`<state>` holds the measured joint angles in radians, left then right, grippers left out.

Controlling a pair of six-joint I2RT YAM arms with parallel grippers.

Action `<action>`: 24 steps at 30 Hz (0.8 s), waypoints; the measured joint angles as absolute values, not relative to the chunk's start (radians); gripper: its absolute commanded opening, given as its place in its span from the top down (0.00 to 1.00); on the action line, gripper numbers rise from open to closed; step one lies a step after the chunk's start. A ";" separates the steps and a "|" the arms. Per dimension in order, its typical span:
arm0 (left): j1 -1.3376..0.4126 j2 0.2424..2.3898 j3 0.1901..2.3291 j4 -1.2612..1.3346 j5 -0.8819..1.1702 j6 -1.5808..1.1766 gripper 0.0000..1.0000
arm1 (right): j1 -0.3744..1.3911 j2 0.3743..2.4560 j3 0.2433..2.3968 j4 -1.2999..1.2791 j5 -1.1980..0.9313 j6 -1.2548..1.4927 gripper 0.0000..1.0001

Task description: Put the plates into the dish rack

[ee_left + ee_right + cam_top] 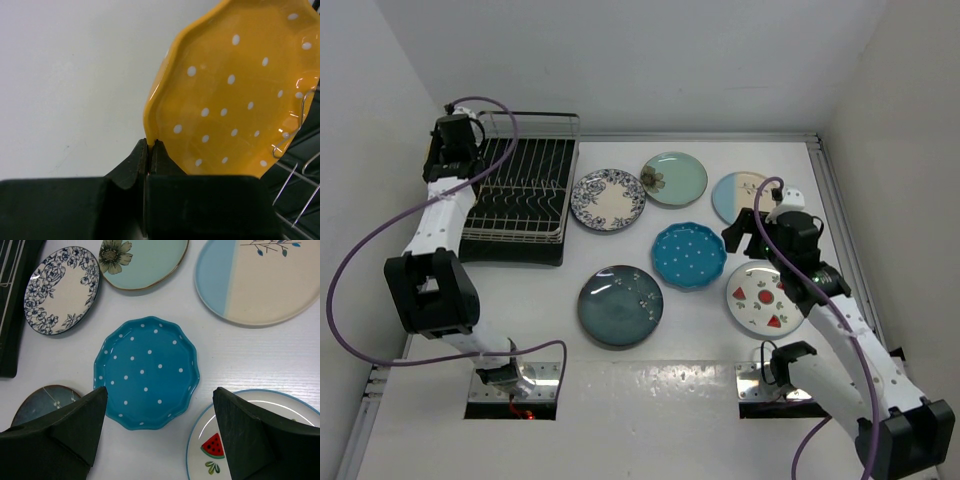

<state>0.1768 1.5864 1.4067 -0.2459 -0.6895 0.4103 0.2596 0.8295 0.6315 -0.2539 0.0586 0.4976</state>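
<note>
Currently gripped: your left end effector (150,145) is clamped tight on the rim of the yellow plate (235,90), which is glossy, scalloped and white-dotted.
Plate versus rack: it stands on edge over the far-left corner of the dish rack (520,190); the tines are just below, contact unclear.
Right end effector (160,402): spread wide, holding nothing, above the dotted blue plate (145,372).
Nearer arm: left; right is well apart over the table (650,400).

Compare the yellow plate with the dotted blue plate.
The yellow plate is pinched by its rim in the left gripper; the dotted blue plate is ungripped. Yellow stands tilted at the dish rack; blue lies flat on the table. Both have white dots and scalloped rims.
</note>
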 measured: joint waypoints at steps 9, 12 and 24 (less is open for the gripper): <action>0.158 1.575 1.237 -0.127 -0.700 0.500 1.00 | 0.260 0.811 0.608 -0.224 0.060 0.497 0.14; 0.158 1.563 1.231 -0.134 -0.675 0.505 0.82 | 0.260 0.841 0.606 -0.220 0.060 0.501 0.10; 0.165 1.580 1.441 -0.349 -0.550 0.427 0.15 | 0.219 1.427 0.785 -0.342 -0.027 0.583 0.35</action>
<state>0.1654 1.5799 1.4406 -0.3489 -0.5499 0.4267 0.2188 1.4273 0.7845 -0.3416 -0.0265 0.5835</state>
